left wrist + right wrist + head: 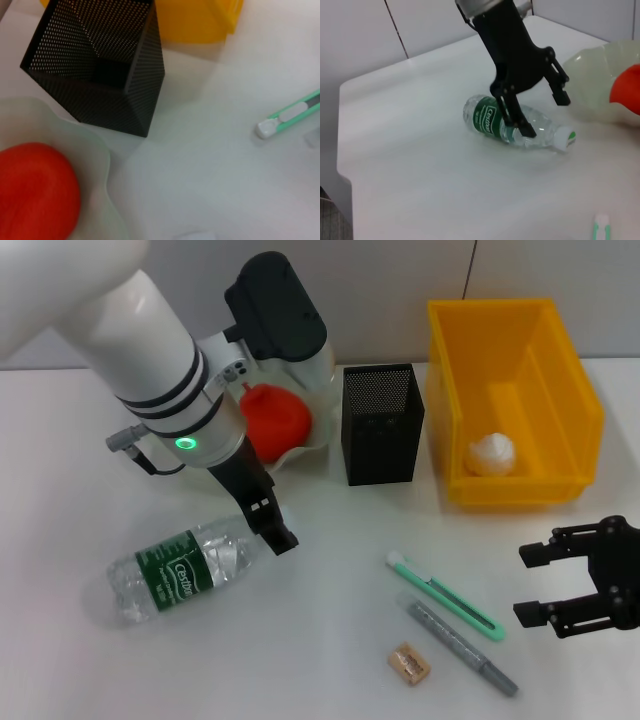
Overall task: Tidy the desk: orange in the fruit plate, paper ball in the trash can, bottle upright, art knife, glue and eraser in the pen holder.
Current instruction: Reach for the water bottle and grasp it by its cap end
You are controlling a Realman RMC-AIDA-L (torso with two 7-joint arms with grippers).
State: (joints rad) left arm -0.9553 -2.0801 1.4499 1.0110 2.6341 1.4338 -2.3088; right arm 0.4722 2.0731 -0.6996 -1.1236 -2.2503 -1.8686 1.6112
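Observation:
The bottle (185, 570) lies on its side on the desk (330, 640), with its white cap (565, 139) towards the middle. My left gripper (270, 520) hangs open over the bottle's neck end (542, 112), one finger (524, 127) low beside the neck. The orange (272, 415) rests in the fruit plate (315, 440). A paper ball (492, 453) lies in the yellow trash can (515, 490). The black mesh pen holder (380, 425) stands between them. The art knife (445, 595), glue (462, 647) and eraser (409, 663) lie at the front. My right gripper (527, 585) is open at the front right.
The left wrist view shows the pen holder (100, 65), the orange (35, 192) in the plate's wavy rim (100, 155), the knife's white tip (267, 129) and the yellow can's base (195, 20). The desk's left edge lies beyond the bottle (510, 122).

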